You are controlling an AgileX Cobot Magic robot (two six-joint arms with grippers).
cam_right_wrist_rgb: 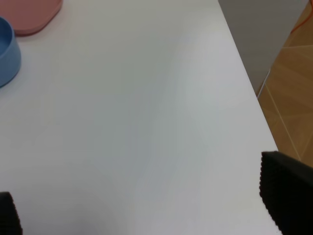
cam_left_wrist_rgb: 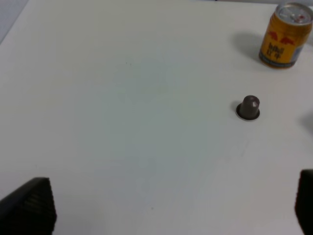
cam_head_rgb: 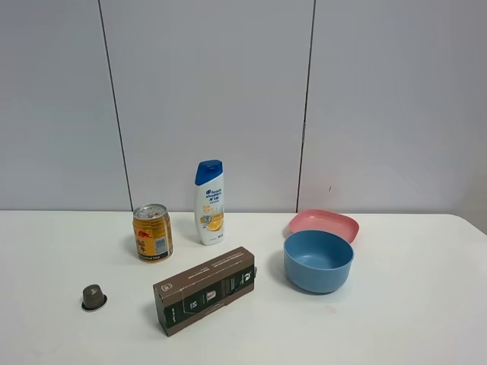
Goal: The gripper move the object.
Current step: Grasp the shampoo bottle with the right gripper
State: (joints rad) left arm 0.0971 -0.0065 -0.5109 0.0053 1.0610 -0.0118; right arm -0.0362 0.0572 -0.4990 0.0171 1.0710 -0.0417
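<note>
White shampoo bottle (cam_head_rgb: 209, 201) may tip over

It stands upright at the back of the table (cam_head_rgb: 411, 319), near the drink can (cam_head_rgb: 152, 233), and the brown box (cam_head_rgb: 205, 290) lies in front of both. A high or off-centre grasp could topple it; a reaching arm could knock the can or box. The left gripper (cam_left_wrist_rgb: 166, 210) and right gripper (cam_right_wrist_rgb: 146, 205) hold nothing, jaws wide apart.

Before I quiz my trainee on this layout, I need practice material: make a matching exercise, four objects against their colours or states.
Things:
1. shampoo bottle
2. drink can
3. bowl
4. box

Descriptions:
a. blue, open side up
b. dark brown, lying flat
c. gold and red, upright
d. white with a blue cap, upright

Pairs: 1-d, 2-c, 3-a, 4-b
</note>
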